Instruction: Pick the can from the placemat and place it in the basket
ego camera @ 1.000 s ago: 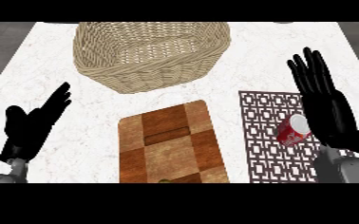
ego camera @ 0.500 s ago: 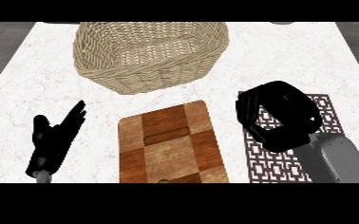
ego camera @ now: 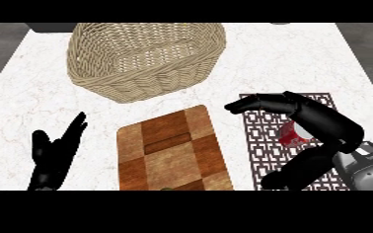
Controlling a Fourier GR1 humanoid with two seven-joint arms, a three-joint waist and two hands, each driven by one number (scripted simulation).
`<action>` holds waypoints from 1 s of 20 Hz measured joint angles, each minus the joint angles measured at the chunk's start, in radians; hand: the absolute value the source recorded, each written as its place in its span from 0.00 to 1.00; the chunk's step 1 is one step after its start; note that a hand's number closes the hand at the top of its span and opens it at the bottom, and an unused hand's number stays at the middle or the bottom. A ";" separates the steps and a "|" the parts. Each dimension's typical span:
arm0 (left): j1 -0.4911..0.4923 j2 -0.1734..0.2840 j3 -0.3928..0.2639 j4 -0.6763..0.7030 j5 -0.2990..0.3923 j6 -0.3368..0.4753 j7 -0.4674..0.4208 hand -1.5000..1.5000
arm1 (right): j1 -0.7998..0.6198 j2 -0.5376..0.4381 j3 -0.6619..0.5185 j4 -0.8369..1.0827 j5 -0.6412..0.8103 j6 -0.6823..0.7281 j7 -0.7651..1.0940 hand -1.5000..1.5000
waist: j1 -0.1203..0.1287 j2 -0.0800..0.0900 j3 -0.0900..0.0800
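One hand, the right hand (ego camera: 320,123), arched open over the can (ego camera: 293,134) on the placemat (ego camera: 256,128), holding nothing; closing squarely around the can was advisable.

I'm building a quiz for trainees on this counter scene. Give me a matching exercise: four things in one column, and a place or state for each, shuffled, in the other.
Things:
1. basket
2. can
3. cutting board
4. left hand

Places or states:
A. on the placemat, between the right hand's fingers and thumb
B. open, at the lower left
C. at the counter's far side
D. between the left hand and the placemat

Pairs: 1-C, 2-A, 3-D, 4-B
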 measured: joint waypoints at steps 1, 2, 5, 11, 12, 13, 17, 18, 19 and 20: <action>0.000 -0.003 0.000 0.000 -0.003 0.005 0.001 0.50 | -0.030 -0.038 -0.024 -0.009 0.030 0.002 0.017 0.00 | -0.001 0.000 0.000; 0.000 -0.004 -0.001 -0.001 -0.006 0.008 0.002 0.50 | -0.056 -0.074 -0.045 -0.013 0.055 0.008 0.032 0.00 | -0.001 0.001 0.000; -0.003 -0.007 0.000 -0.002 -0.009 0.007 0.006 0.50 | -0.145 -0.187 -0.106 -0.020 0.089 0.062 0.074 0.00 | 0.003 0.004 0.000; -0.011 -0.023 -0.005 0.008 -0.024 0.003 -0.017 0.50 | -0.334 -0.395 -0.200 0.065 0.031 0.280 0.115 0.00 | 0.017 0.009 0.000; -0.011 -0.021 -0.004 0.008 -0.025 -0.002 -0.022 0.50 | -0.361 -0.428 -0.208 0.090 0.018 0.327 0.112 0.00 | 0.020 0.010 -0.001; -0.017 -0.021 -0.006 0.010 -0.026 -0.003 -0.014 0.50 | -0.386 -0.463 -0.211 0.115 0.007 0.377 0.108 0.00 | 0.022 0.011 -0.001; -0.026 -0.024 -0.004 0.016 -0.030 -0.007 -0.007 0.50 | -0.457 -0.567 -0.191 0.180 -0.014 0.537 0.088 0.00 | 0.028 0.014 -0.001; -0.030 -0.020 -0.002 0.017 -0.025 -0.016 -0.001 0.50 | -0.471 -0.583 -0.183 0.195 -0.009 0.561 0.081 0.00 | 0.030 0.014 -0.001; -0.032 -0.022 -0.002 0.016 -0.024 -0.019 0.000 0.50 | -0.480 -0.594 -0.174 0.206 0.003 0.577 0.070 0.00 | 0.031 0.015 0.000; -0.030 -0.026 -0.002 0.013 -0.026 -0.016 0.001 0.50 | -0.483 -0.605 -0.168 0.211 0.015 0.587 0.060 0.00 | 0.031 0.015 0.000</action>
